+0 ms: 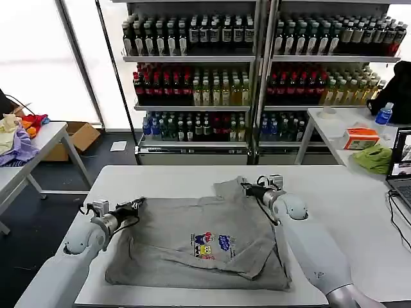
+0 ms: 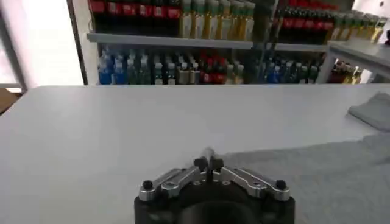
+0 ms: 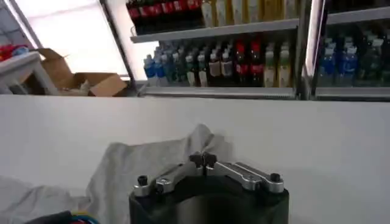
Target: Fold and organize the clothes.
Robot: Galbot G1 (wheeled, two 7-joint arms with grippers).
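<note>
A grey T-shirt (image 1: 205, 247) with a small colourful chest print is lying spread on the white counter (image 1: 334, 192). Both arms are working its upper corners, probably to pull the fabric out straight. The left end effector (image 1: 137, 205) is sitting closed at the shirt's far-left corner; the right end effector (image 1: 247, 187) is pinching the bunched sleeve. The right wrist view is showing fabric gathered at the closed fingertips (image 3: 203, 160), which the head view is leaving unclear.

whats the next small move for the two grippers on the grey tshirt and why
Probably pull both apart: the left gripper looks shut at the grey T-shirt's left corner, the right gripper shut at its bunched far corner, and the shirt lies rumpled on the table.
</note>
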